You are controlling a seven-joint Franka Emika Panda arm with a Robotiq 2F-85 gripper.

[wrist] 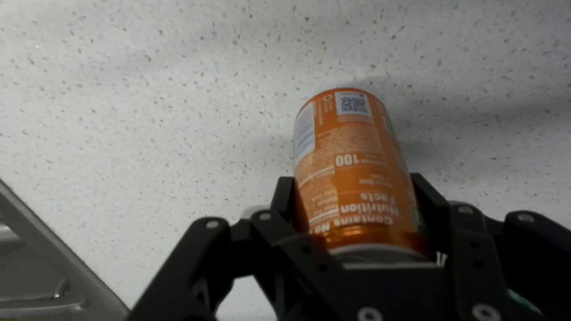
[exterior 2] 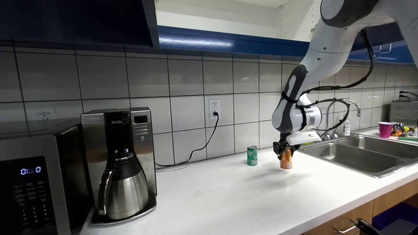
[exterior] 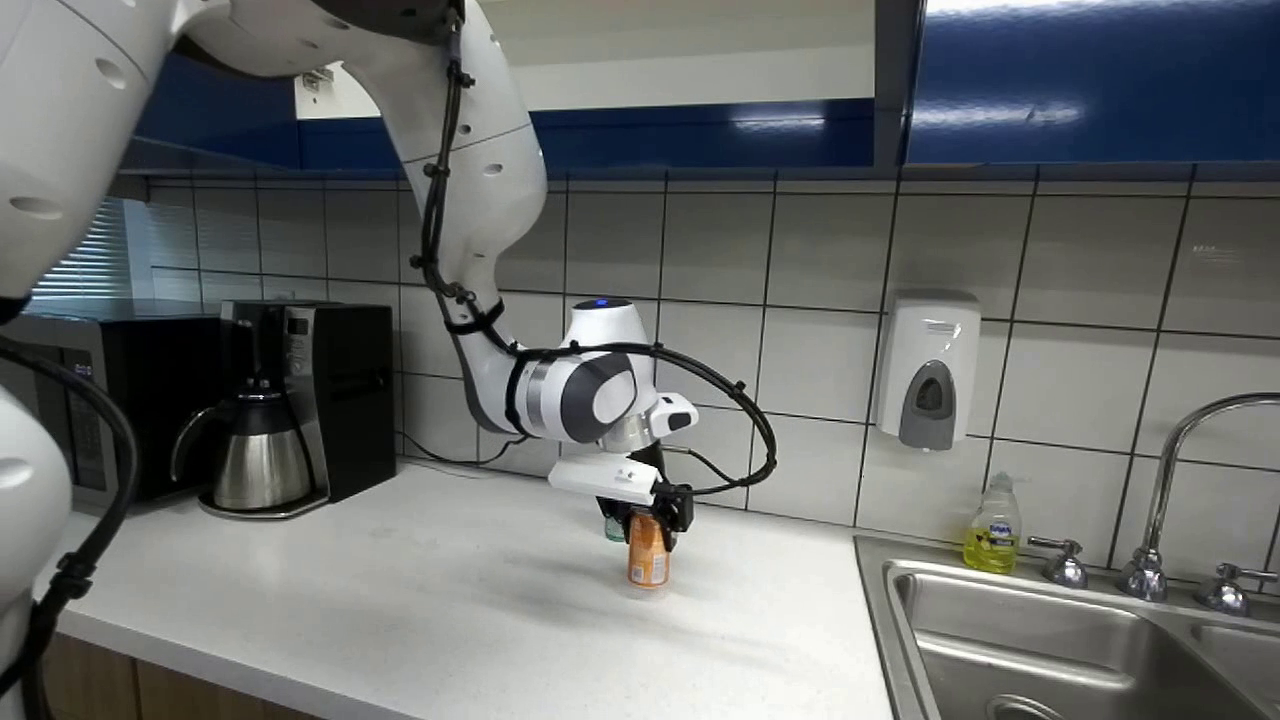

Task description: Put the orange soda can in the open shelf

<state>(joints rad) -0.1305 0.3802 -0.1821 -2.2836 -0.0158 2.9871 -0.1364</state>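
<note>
1. A white, speckled counter [exterior 2: 209, 202] runs along a wall of pale tiles [exterior 2: 186, 78] with dark joints.
2. Above the counter, in both exterior views, is the open shelf [exterior 2: 215, 14], doorless and pale inside, framed by glossy dark blue cabinet fronts [exterior: 1090, 90].
3. The orange soda can [wrist: 350, 165] is at counter level, well below the open shelf, roughly upright. I cannot tell whether its base touches the counter or is just above it.
4. The gripper [wrist: 354, 200] points down over the upper end of the orange soda can. Its jaws are closed as far as the can allows: 2 black fingers [wrist: 282, 200] touch opposite sides and have hold of it.
5. In the wrist view, the label shows "Nutrition Facts" and "100" upside down, with a QR code near the base.
6. A green can [exterior 2: 252, 156] stands upright on the counter, near the orange soda can but apart from it.
7. Toward the end of the counter, a coffee maker [exterior 2: 142, 140] with a steel carafe [exterior 2: 129, 192] stands beside a microwave [exterior 2: 52, 182].
8. On the opposite side is a sink [exterior: 1060, 655] with 2 basins, a faucet [exterior: 1165, 480] and a bottle of yellow dish soap [exterior: 992, 535].
9. A soap dispenser [exterior: 930, 370] hangs on the tiles.
</note>
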